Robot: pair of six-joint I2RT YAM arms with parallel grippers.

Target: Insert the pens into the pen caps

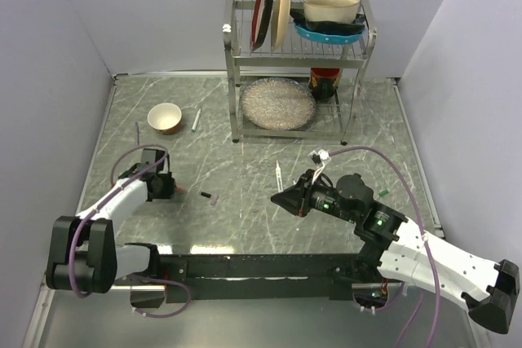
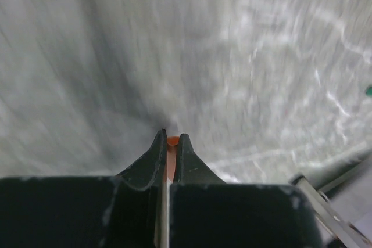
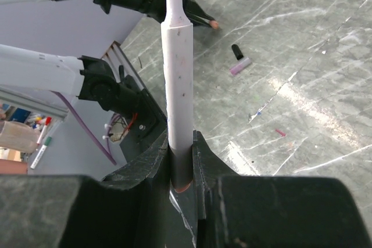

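Observation:
My right gripper (image 1: 284,199) (image 3: 180,139) is shut on the dark lower end of a white pen (image 3: 177,74). The pen's pink tip points toward the rack at the back. My left gripper (image 2: 172,136) is shut on a small orange-red piece (image 2: 172,141) that just shows past the jaws; I cannot tell whether it is a cap. A short dark cap (image 1: 204,195) (image 3: 236,50) and a pale purple piece (image 1: 214,199) (image 3: 240,66) lie on the table between the grippers. One slim white pen lies loose, by the bowl (image 1: 196,120).
A metal dish rack (image 1: 298,46) with plates and bowls stands at the back, with a speckled plate (image 1: 276,103) under it. A small bowl (image 1: 165,117) sits back left. A small green piece (image 1: 382,193) lies by the right arm. Walls close in on both sides.

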